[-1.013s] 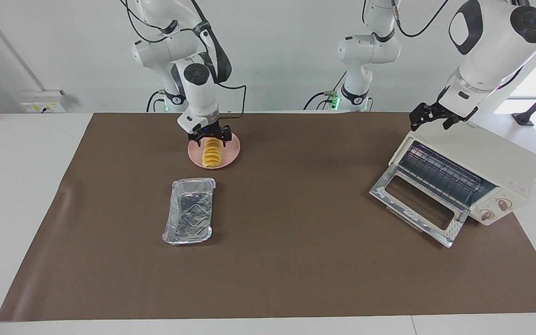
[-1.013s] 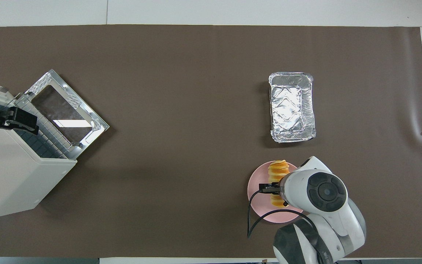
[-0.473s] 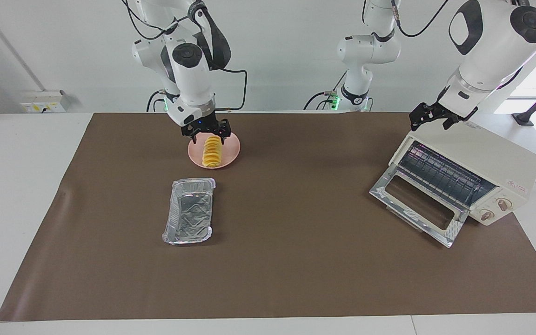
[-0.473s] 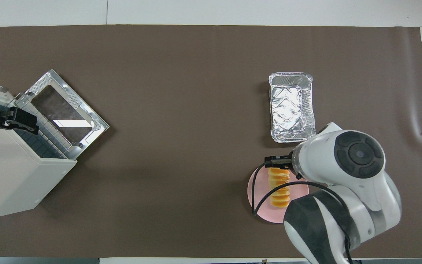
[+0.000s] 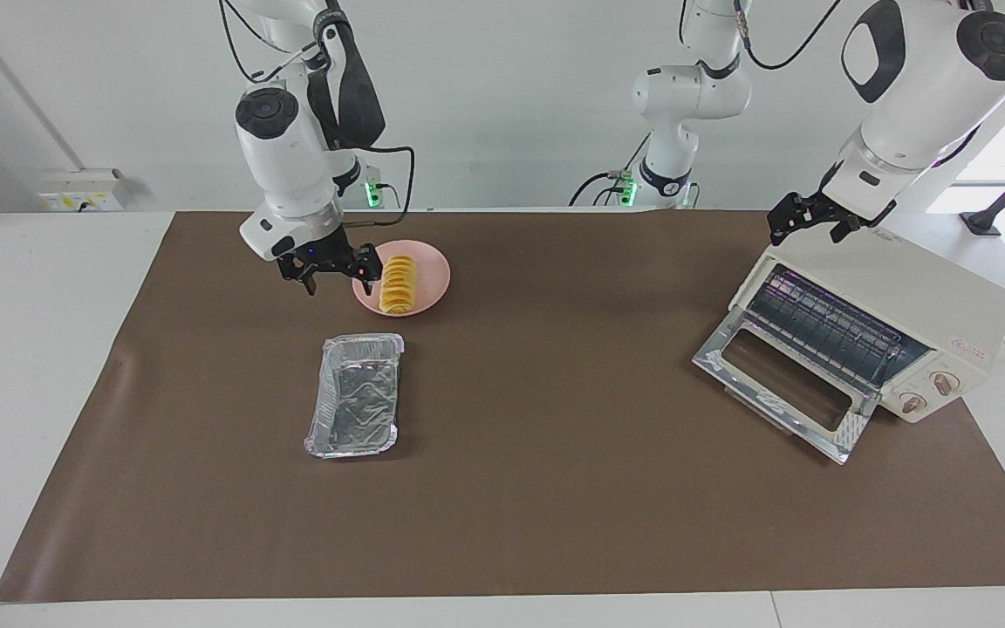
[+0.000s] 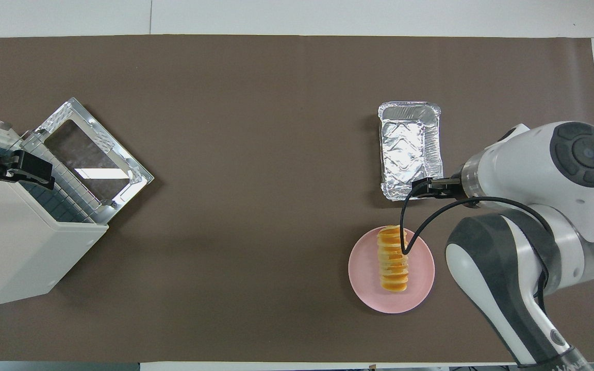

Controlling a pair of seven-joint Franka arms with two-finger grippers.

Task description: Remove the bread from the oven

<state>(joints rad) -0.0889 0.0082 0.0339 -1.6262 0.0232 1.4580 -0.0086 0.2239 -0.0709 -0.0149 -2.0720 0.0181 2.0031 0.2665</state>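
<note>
Bread [image 5: 398, 284] is seen lying on a round pink plate [image 5: 433, 262], well apart from the oven [image 5: 891, 314], so the task is judged to be essentially done: nothing golden is visible on the wire rack [image 5: 825, 330] inside, and only the arm's retreat, and perhaps the closing of the door, seems to be left.

The loaf is small, elongated and golden-yellow, marked by crosswise ridges like stacked segments; a soft, slightly springy feel is expected. The plate is smooth and matte, placed toward the right arm's end of the tabletop [image 5: 555, 488], which is covered by a flat brown mat. A crinkled silver foil tray [image 5: 354, 397] (rectangular, empty, shiny) is set farther from the robots than the plate.

The right gripper [image 5: 333, 272] is held in the air just beside the plate; its fingers are spread apart and nothing is held between them.

The oven is a cream-white box at the left arm's end, with two round knobs [image 5: 928, 392] and a glass drop-down door [image 5: 782, 384] lowered flat, its metal frame reflective. The left gripper [image 5: 808, 222] is positioned over the oven's top corner, where it waits; its fingers are set wide open.
</note>
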